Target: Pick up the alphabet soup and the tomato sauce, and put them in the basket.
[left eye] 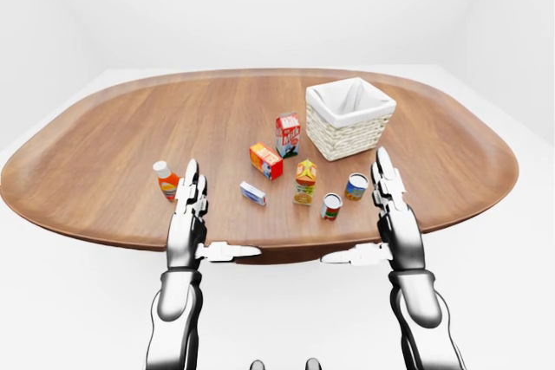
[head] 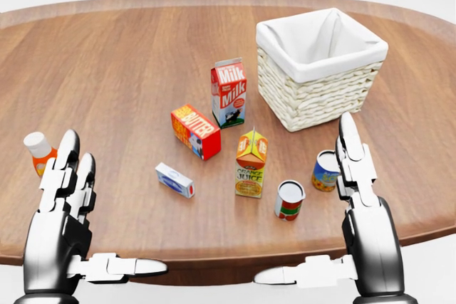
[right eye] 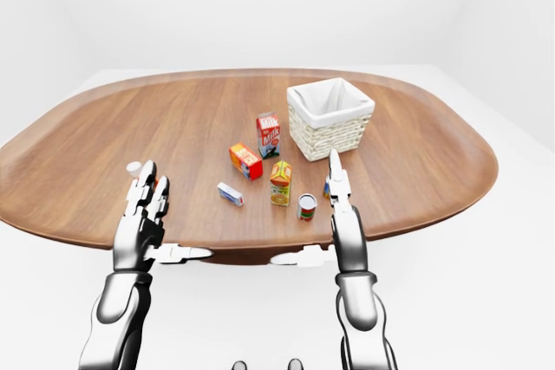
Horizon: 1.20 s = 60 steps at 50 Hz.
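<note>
Two cans stand upright near the table's lower edge in the head view. The tomato sauce point(head: 289, 200) has a red, white and green label. The alphabet soup point(head: 325, 170) has a blue and yellow label and is partly hidden behind my right hand's fingers point(head: 354, 161). The wicker basket point(head: 320, 87) with white lining stands above them at the upper right. My left hand point(head: 107, 211) and right hand point(head: 317, 218) are both open, fingers up, thumbs pointing inward, holding nothing.
A milk carton point(head: 228, 94), a butter box point(head: 194, 130), an orange juice carton point(head: 250, 164) and a small white-and-blue box point(head: 174, 179) sit left of the cans. A ketchup bottle point(head: 37, 151) stands beside my left hand. The wooden table point(head: 128, 62) is a large oval.
</note>
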### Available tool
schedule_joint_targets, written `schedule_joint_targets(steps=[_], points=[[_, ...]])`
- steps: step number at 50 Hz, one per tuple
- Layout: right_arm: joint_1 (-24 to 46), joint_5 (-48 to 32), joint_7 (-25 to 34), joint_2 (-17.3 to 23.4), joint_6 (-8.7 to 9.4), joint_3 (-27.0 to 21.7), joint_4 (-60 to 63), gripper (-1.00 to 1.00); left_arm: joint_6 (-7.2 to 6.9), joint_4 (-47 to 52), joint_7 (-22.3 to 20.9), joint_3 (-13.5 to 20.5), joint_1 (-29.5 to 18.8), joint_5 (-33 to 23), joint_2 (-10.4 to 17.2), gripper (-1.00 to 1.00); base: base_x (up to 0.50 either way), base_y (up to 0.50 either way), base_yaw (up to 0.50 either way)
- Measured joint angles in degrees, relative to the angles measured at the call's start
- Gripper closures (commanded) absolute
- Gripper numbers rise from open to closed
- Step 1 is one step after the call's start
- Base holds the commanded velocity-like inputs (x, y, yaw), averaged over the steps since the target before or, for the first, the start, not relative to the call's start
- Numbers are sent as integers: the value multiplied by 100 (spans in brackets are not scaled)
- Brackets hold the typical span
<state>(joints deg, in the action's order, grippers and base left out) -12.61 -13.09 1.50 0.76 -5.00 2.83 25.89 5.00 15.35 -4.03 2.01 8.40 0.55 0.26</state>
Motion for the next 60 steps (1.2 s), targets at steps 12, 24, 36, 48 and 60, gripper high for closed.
schedule_joint_targets(steps=[12,24,36,48,60], points=[[5,2,13,-3,0,-6,-12,-100,0,-45,-2,-6,-9,-2,2,-100,23,0,0],[-30,-13,-11,-1,0,5,-94,-100,0,-48,-7,-6,0,0,3,-100,23,0,0],[-52,-20,-49,4,0,1,-287,-100,0,-80,-6,-5,-13,-5,5,-100,23,0,0],[-54,-25,-40,1,0,10,-231,-100,0,-84,-12,0,-17,0,7,-100,23,0,0],[-35,-21,-27,0,0,14,-163,-100,0,-84,-15,0,-16,0,6,-100,23,0,0]])
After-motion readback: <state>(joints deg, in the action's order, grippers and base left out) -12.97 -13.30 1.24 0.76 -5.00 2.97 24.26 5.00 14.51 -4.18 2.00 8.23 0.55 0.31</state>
